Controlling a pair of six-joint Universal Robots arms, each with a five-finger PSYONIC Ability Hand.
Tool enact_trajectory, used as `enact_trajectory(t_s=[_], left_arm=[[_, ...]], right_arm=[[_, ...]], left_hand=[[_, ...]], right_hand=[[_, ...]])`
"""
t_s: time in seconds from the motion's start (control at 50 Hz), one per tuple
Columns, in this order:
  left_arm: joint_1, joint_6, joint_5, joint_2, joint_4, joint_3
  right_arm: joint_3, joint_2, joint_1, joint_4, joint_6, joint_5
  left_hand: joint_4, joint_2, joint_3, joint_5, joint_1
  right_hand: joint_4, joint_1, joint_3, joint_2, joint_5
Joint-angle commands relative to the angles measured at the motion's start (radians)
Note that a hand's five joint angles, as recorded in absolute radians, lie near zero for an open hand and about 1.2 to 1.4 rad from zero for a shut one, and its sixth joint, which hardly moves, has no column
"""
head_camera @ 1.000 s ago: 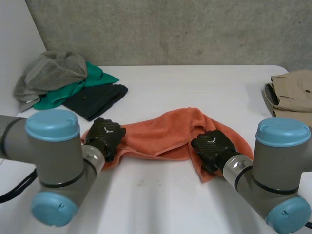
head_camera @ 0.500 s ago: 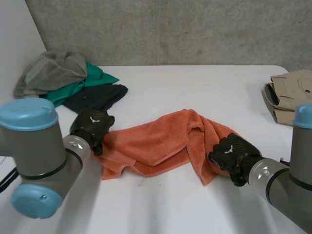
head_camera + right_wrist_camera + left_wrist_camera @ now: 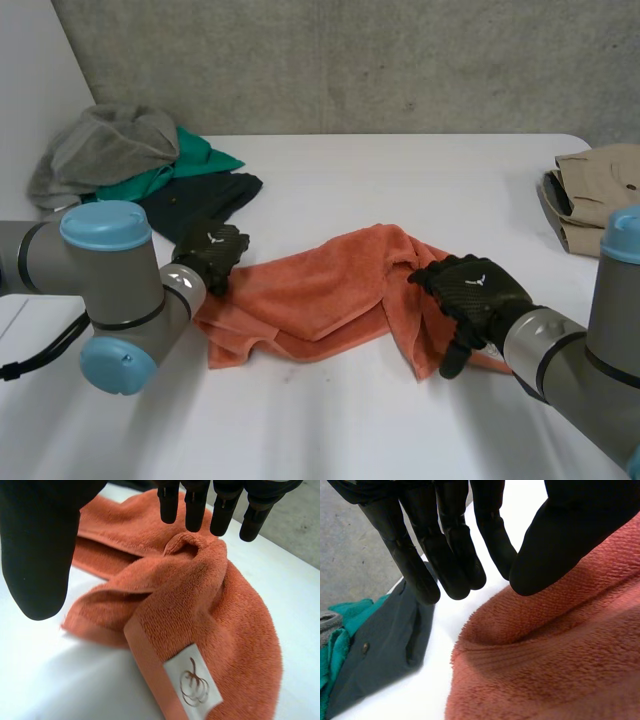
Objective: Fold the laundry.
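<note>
Rumpled orange terry towel (image 3: 320, 290) lies near the middle of the white table (image 3: 400, 170), bunched rather than flat. Its long axis runs across the table from the robot's left to its right, one end at each hand. The right end is doubled over into a raised ridge. A flat hemmed corner there carries a white label with a pumpkin outline (image 3: 192, 682). Left hand (image 3: 208, 255) sits at the towel's left end, fingers (image 3: 450, 550) nearly closed against the thumb, nothing gripped; thumb tip is just above the pile. Right hand (image 3: 470, 292) is over the towel's right end, fingers (image 3: 195, 505) straight above the ridge, thumb set wide to one side, holding nothing. Heap of grey (image 3: 105, 145), green (image 3: 150, 182) and dark charcoal garments (image 3: 195, 205) at the far left corner, near the left hand. Folded beige trousers (image 3: 600, 195) at the right edge, well apart from the towel.
</note>
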Motion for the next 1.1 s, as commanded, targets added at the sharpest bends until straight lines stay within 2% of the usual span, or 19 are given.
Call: enact_trajectory(t_s=[0.02,0.16,0.22,0.26,0.4,0.56,0.62,0.68,0.7,0.72,0.74,0.84,0.9,1.0,1.1], left_arm=[[-0.015,-0.014,-0.003,0.096,-0.029,-0.022],[-0.023,-0.003,0.007,0.199,-0.036,-0.071],[-0.040,-0.002,0.005,0.190,-0.041,-0.084],[-0.047,0.000,0.005,0.184,-0.041,-0.106],[-0.044,0.000,0.007,0.143,-0.038,-0.123],[-0.041,0.001,0.008,0.025,-0.029,-0.065],[-0.040,0.001,0.007,-0.006,-0.029,-0.046],[-0.038,0.004,0.008,-0.032,-0.027,-0.028],[-0.038,0.006,0.008,-0.035,-0.027,-0.026],[-0.037,0.009,0.008,-0.034,-0.027,-0.022],[-0.037,0.009,0.007,-0.032,-0.027,-0.020],[-0.043,0.008,-0.006,0.024,-0.010,-0.018],[-0.037,-0.006,-0.006,0.168,-0.004,-0.038],[-0.009,-0.012,-0.004,0.346,-0.007,-0.087],[0.020,-0.014,-0.003,0.515,-0.018,-0.147]], right_arm=[[-0.074,0.091,0.007,-0.019,0.171,0.024],[-0.229,0.212,0.016,-0.011,0.270,0.128],[-0.281,0.252,0.018,-0.010,0.271,0.136],[-0.327,0.287,0.018,-0.010,0.271,0.139],[-0.447,0.399,0.019,-0.010,0.271,0.145],[-0.547,0.502,0.033,-0.010,0.264,0.190],[-0.580,0.526,0.038,-0.010,0.262,0.191],[-0.600,0.543,0.042,-0.010,0.261,0.188],[-0.608,0.548,0.044,-0.010,0.261,0.188],[-0.613,0.548,0.046,-0.008,0.261,0.188],[-0.614,0.548,0.046,-0.008,0.261,0.190],[-0.594,0.468,0.041,-0.005,0.213,0.187],[-0.571,0.341,0.032,0.010,0.118,0.181],[-0.510,0.155,-0.003,0.076,-0.151,0.175],[-0.501,0.054,-0.065,0.132,-0.316,0.176]], left_hand=[[0.201,0.203,0.205,0.238,0.237],[0.201,0.203,0.205,0.238,0.237],[-0.279,-0.276,-0.275,-0.242,-0.243],[-0.429,-0.427,-0.425,-0.392,-0.393],[-0.530,-0.527,-0.526,-0.493,-0.493],[-0.588,-0.586,-0.584,-0.551,-0.552],[-0.577,-0.574,-0.573,-0.540,-0.540],[-0.422,-0.419,-0.418,-0.385,-0.386],[-0.322,-0.320,-0.318,-0.285,-0.286],[-0.016,-0.014,-0.012,0.021,0.020],[0.182,0.184,0.186,0.219,0.218],[0.201,0.203,0.205,0.238,0.237],[0.201,0.203,0.205,0.238,0.237],[0.201,0.203,0.205,0.238,0.237],[0.201,0.203,0.205,0.238,0.237]], right_hand=[[-0.046,-0.067,-0.045,-0.050,-0.035],[-0.026,-0.046,-0.024,-0.030,-0.014],[-0.014,-0.034,-0.012,-0.018,-0.002],[0.013,-0.008,0.014,0.009,0.024],[0.182,0.162,0.184,0.179,0.194],[0.283,0.262,0.284,0.279,0.294],[0.356,0.335,0.357,0.352,0.367],[0.514,0.493,0.515,0.510,0.525],[0.741,0.721,0.743,0.737,0.753],[0.924,0.903,0.925,0.920,0.935],[1.132,1.112,1.133,1.128,1.143],[1.160,1.139,1.161,1.156,1.171],[1.160,1.139,1.161,1.156,1.171],[1.160,1.139,1.161,1.156,1.171],[1.160,1.139,1.161,1.156,1.171]])
